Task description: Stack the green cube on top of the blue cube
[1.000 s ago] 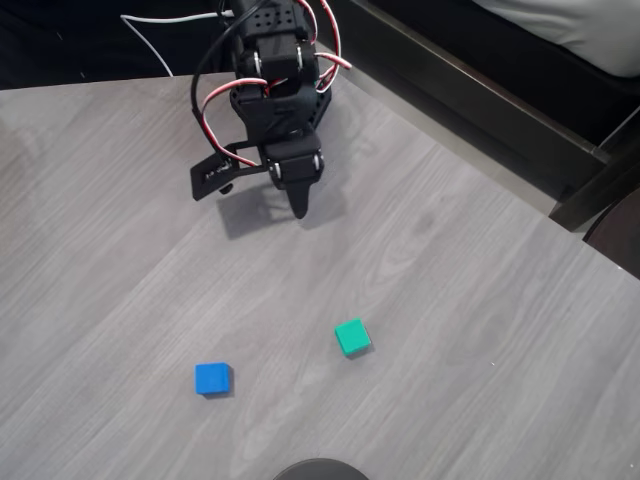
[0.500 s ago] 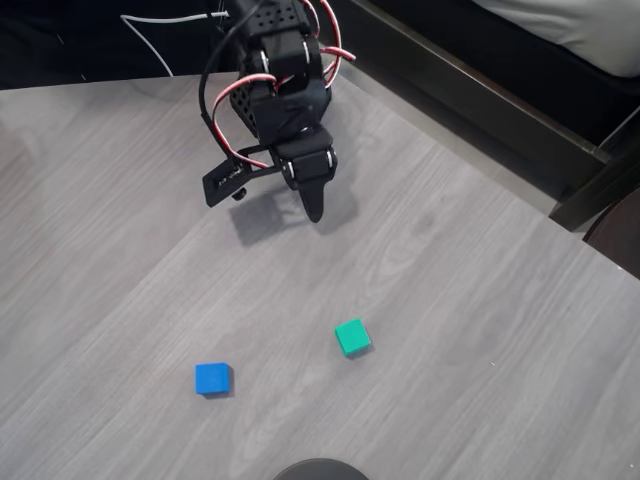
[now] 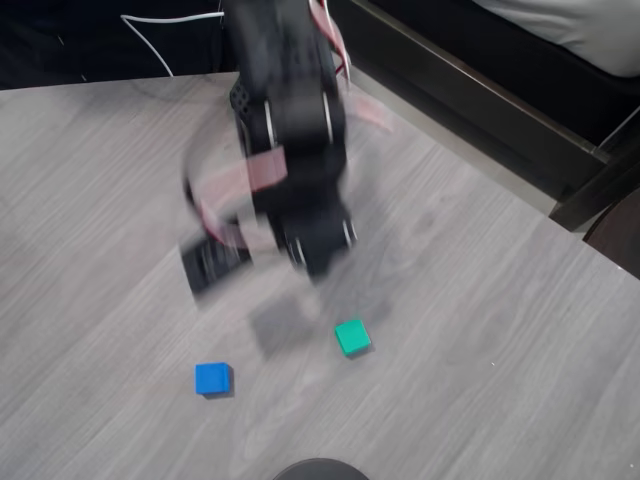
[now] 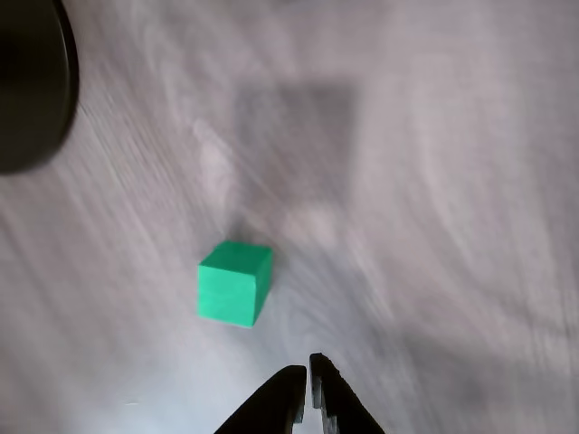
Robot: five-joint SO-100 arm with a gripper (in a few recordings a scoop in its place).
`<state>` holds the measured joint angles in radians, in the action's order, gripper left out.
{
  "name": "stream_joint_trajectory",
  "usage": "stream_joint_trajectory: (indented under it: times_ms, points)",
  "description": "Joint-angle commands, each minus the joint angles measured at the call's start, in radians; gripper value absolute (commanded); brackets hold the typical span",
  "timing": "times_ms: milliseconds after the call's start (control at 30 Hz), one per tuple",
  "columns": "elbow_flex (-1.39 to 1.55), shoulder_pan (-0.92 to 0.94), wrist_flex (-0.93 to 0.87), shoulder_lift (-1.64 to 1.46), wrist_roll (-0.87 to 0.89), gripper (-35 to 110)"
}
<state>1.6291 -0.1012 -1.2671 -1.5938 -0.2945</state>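
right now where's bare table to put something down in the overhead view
Bare wood runs right of the green cube toward the table edge, and across the left side above the blue cube. The strip between the two cubes is bare too. Crowded only under the blurred tool.

A grey wood-grain table (image 3: 480, 300) carries the green cube (image 3: 351, 337) near its middle and the blue cube (image 3: 212, 379) toward the near edge, well apart.
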Motion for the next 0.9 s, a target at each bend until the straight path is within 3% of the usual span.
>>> stream_joint_trajectory:
  times_ms: [0,233,733,833,867]
  points:
    - [-0.385,-0.038,-0.112,0.37,-0.021,12]
    - [-0.434,-0.072,-0.107,0.416,0.017,22]
    - [-0.445,-0.084,-0.011,0.517,0.04,24]
    - [-0.479,-0.074,-0.006,0.574,0.04,21]
    - [-0.494,-0.067,-0.008,0.591,0.04,11]
